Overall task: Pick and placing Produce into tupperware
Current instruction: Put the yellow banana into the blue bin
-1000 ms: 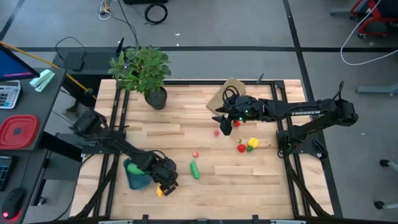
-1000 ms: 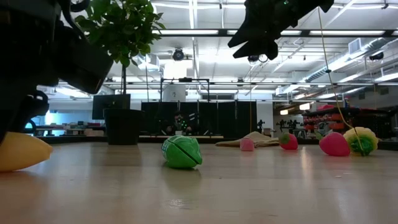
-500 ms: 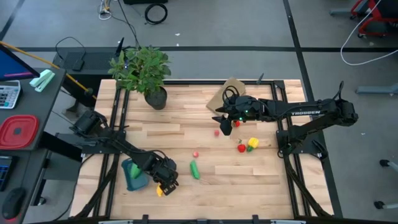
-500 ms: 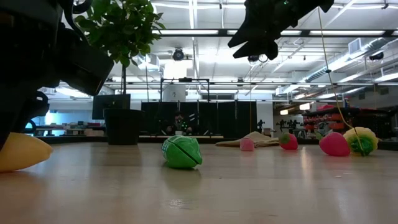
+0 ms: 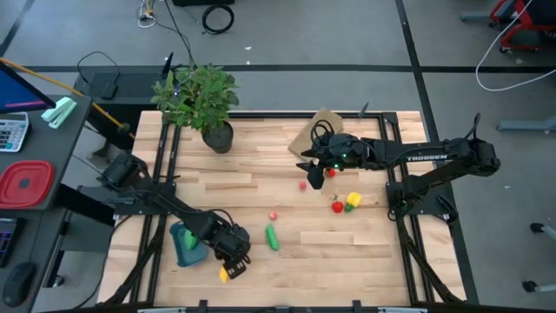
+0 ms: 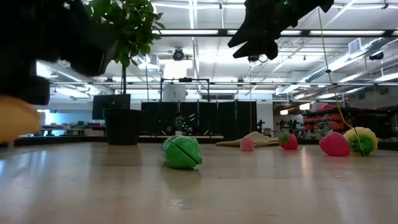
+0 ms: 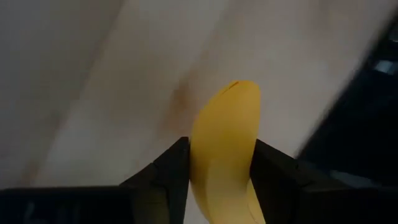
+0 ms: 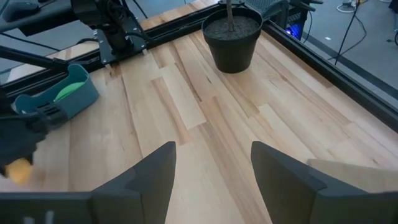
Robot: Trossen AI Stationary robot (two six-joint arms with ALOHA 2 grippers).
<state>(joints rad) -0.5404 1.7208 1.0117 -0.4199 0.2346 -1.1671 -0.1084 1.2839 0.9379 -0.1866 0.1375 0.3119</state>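
Note:
My left gripper (image 5: pixel 228 264) is near the table's near edge, just right of the blue tub (image 5: pixel 184 246), and is shut on the yellow banana (image 5: pixel 224 275). A green piece (image 8: pixel 67 90) lies inside the tub. Another green piece (image 5: pixel 272 236) and a small red piece (image 5: pixel 273 216) lie on the table to the right. My right gripper (image 5: pixel 314 172) is open and empty above the table at mid-right. A pink-red piece (image 5: pixel 303 184) lies just below it, and a red piece (image 5: pixel 337 207) and a yellow piece (image 5: pixel 352 201) lie further right. My left gripper pinches the banana between its two fingers (image 7: pixel 171 177), one on each side. The banana's rounded end (image 7: pixel 231 102) sticks out past the fingertips, so the fingers lie along it. In the low view the banana (image 6: pixel 15 118) is lifted clear of the table.
A potted leafy plant (image 5: pixel 198 94) stands at the far left of the table. A tan flat block (image 5: pixel 319 129) lies at the far middle behind my right gripper. Black frame rails (image 5: pixel 161 183) run along the table's left and right sides. Bare wood lies at the near right.
My left gripper has gone up and a little toward the near edge with the banana. The banana lay on the table before and now hangs clear of it.

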